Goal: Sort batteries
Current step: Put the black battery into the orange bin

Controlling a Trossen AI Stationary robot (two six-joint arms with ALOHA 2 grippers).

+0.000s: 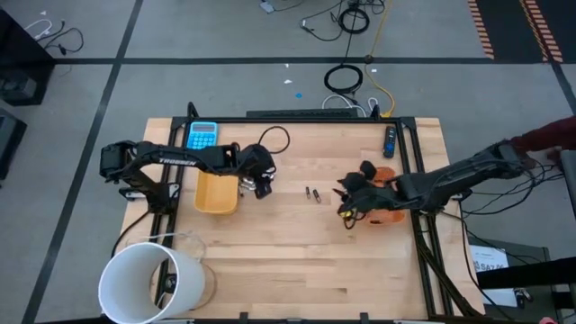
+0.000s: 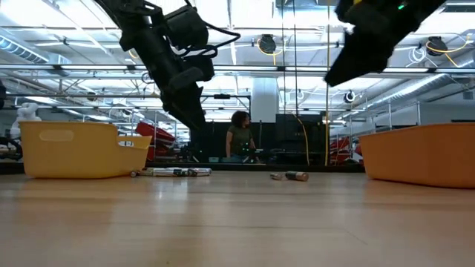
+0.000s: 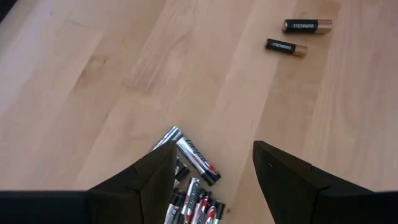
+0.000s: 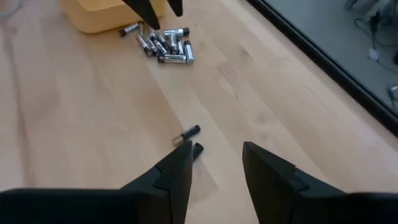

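On the counter [image 1: 297, 261]: things are laid out as listed below.
Left claw [image 1: 262, 186]: held just above the counter beside the yellow tray [image 1: 217, 192]; its fingers [image 3: 140, 180] are spread, with nothing gripped between them.
Pile of batteries [image 3: 189, 186]: seen lying loose on the wood right under the left claw, close to the yellow tray; silvery cells with dark and red markings are heaped side by side.
Two dark batteries [image 1: 313, 193]: found apart from the pile, near the counter's middle, between the two arms; they lie close together with copper-coloured ends.
Right claw [image 1: 346, 209]: raised over the counter next to the orange tray [image 1: 389, 212]; its fingers [image 4: 177, 174] are parted and empty.
Blue calculator [image 1: 202, 135]: set at the far edge, behind the yellow tray.
White bucket [image 1: 148, 283]: placed at the near left corner.
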